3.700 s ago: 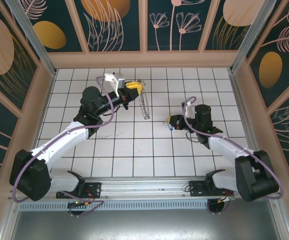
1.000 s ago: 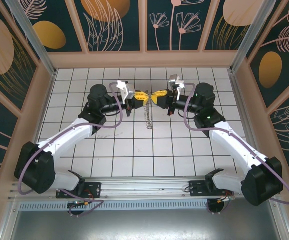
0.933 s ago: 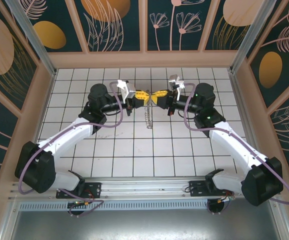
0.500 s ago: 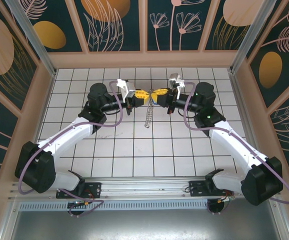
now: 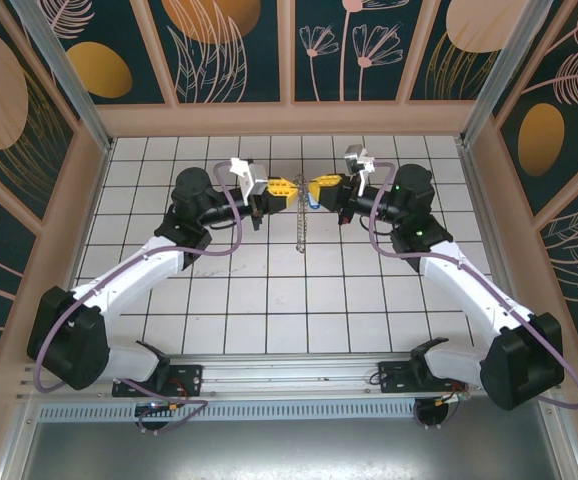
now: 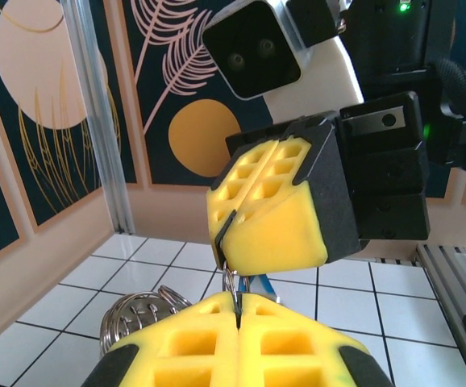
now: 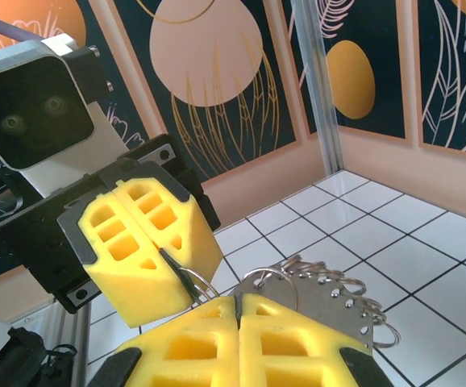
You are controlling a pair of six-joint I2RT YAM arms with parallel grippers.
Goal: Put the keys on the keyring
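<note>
Blue key (image 5: 312, 199): up off the desk (image 5: 269, 290) now, clamped in your right tool (image 5: 319, 187)
Keyring (image 5: 300, 225): dangling from your left tool (image 5: 287, 190), pinched shut on it
Change: tools nose to nose, so threading comes next, not done yet

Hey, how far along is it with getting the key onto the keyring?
Pick-up looks done: the left hand is shut on the keyring, which dangles below it, and the right hand is shut on the blue key. In hand: the hands are nearly tip to tip, key at the ring. Left: threading it on; that isn't visibly done.
</note>
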